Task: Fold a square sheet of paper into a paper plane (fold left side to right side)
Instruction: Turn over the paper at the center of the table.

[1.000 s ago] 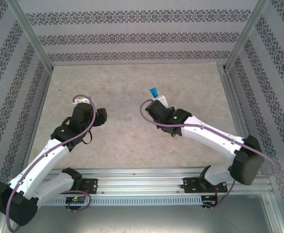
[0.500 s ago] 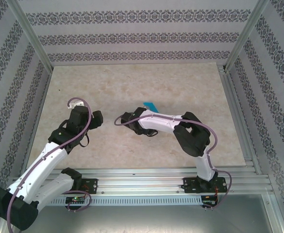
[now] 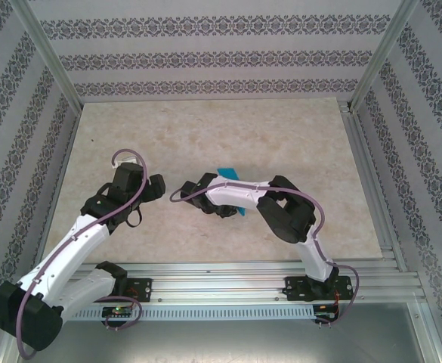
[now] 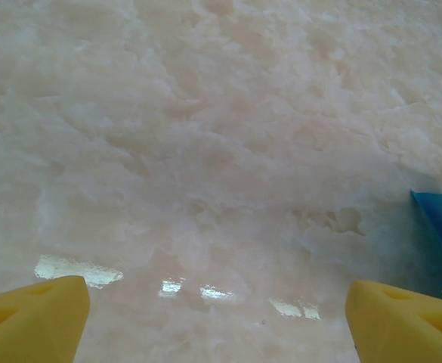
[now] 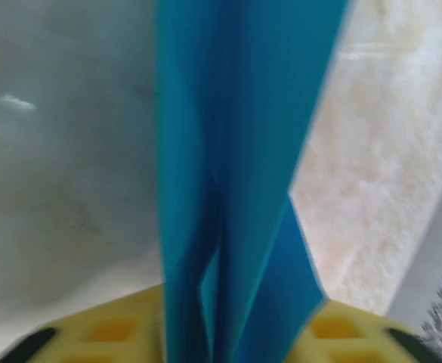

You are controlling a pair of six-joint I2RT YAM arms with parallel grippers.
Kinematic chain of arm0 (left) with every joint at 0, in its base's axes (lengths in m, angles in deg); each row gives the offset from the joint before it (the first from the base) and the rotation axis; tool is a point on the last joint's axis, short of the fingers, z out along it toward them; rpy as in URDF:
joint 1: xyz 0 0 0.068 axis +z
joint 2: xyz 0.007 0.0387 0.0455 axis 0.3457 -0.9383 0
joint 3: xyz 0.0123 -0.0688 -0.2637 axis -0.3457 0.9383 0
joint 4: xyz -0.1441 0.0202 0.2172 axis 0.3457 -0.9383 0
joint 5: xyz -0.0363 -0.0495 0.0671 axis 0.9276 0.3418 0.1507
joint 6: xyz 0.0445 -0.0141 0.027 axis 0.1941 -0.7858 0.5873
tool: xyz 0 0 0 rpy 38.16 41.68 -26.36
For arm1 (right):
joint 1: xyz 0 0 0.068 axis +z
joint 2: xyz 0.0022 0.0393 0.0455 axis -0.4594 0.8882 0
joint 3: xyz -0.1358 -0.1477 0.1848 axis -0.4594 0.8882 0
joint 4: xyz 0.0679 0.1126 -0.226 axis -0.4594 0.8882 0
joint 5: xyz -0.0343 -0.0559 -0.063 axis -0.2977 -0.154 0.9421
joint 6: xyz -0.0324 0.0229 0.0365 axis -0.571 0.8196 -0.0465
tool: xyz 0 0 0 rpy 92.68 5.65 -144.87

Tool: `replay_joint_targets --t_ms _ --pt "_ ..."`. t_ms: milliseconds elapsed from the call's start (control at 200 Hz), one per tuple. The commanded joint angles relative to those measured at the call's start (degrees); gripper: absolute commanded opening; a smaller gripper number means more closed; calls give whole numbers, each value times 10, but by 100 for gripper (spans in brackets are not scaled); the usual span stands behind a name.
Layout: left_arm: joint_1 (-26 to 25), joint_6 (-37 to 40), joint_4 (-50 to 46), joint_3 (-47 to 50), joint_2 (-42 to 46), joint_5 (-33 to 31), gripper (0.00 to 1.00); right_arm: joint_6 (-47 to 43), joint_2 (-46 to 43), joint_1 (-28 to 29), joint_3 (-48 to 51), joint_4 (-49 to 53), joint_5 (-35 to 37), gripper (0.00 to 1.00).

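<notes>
The paper plane [image 3: 226, 171] is a narrow folded cyan-blue dart near the table's middle, partly hidden under the right arm's white link, with its other end showing at the paper's lower tip [image 3: 241, 212]. In the right wrist view the paper plane [image 5: 236, 151] runs up from between the yellow fingers [image 5: 107, 333], its folds spreading apart. My right gripper [image 3: 233, 209] [image 5: 236, 336] has its jaws apart around the paper, open. My left gripper [image 3: 159, 185] [image 4: 221, 325] hangs well above bare table, open and holding nothing. The paper's edge [image 4: 441, 227] shows at its right.
The marbled tabletop [image 3: 205, 128] is closed in by patterned walls [image 3: 205, 57] at the back and on both sides. An aluminium rail [image 3: 221, 276] runs along the near edge. The right arm's elbow [image 3: 285, 215] is folded over the table's middle right.
The right arm has swung left and folded in, bringing the paper from the back centre down to the table's middle, and its jaws have parted. The left arm has hardly moved.
</notes>
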Motion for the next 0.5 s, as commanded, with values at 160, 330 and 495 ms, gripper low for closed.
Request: replay_joint_targets --t_ms 160,330,495 --pt "7 -1 21 -21 -21 104 89 -14 -192 1 63 -109 -148 72" --pt "7 2 84 -7 -55 200 89 -14 -280 -30 107 -165 -214 79" --pt "0 -1 154 11 -97 300 85 11 -372 -92 182 -249 -264 81"
